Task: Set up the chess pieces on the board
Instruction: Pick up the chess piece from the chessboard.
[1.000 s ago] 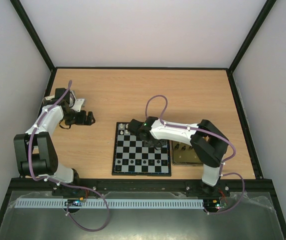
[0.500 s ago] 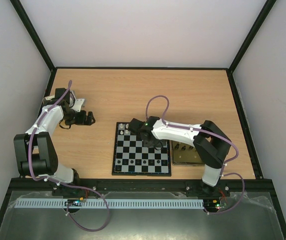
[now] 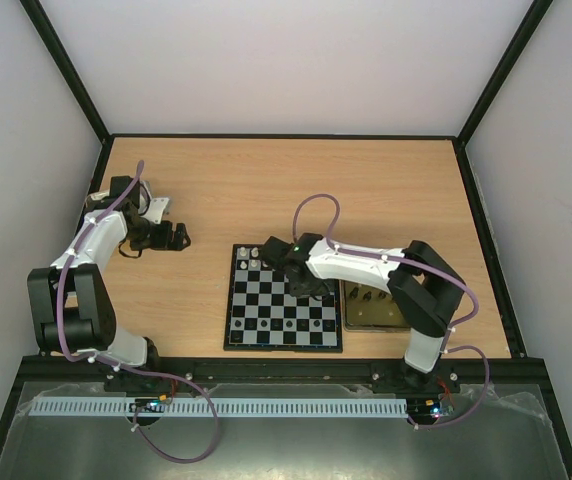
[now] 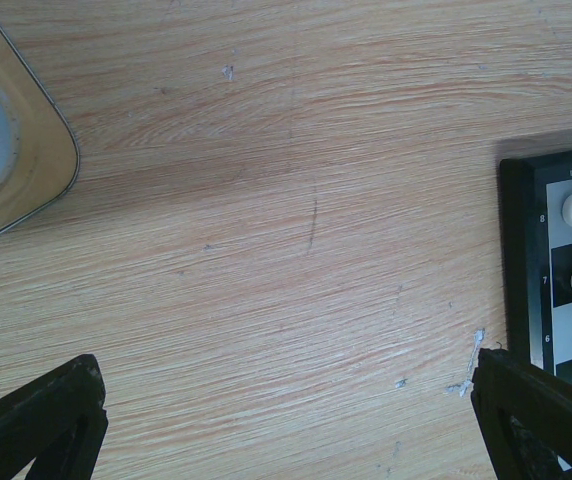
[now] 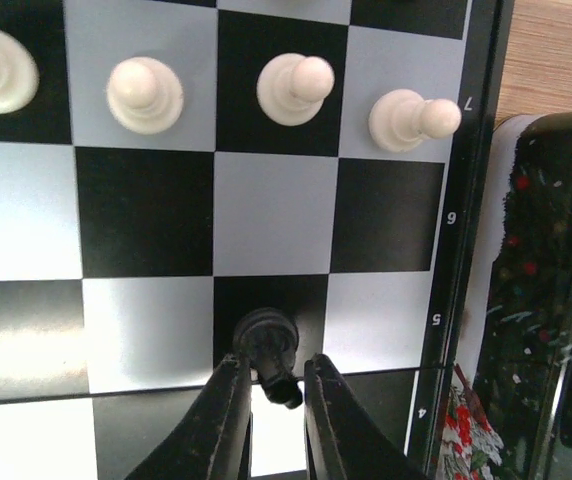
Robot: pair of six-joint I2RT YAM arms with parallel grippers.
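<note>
Since the right fingers [image 5: 221, 425] stood narrow, closing on a small black piece [image 5: 266, 335] that leaned over a dark square near the right edge of the board [image 5: 266, 210], the grip itself looked like the weak point. A figure so tiny, caught at a slant, could twist or squirt out of the hold, or fall over once set down. A row of white pawns [image 5: 144, 95] stood further up the board, so a careless sweep might topple them. The board lay flat on the surface [image 4: 266, 200], with the tin [image 3: 376, 318] just beside its right edge. The left fingers [image 4: 41, 420] were spread wide over bare wood near the board's corner, holding nothing.
</note>
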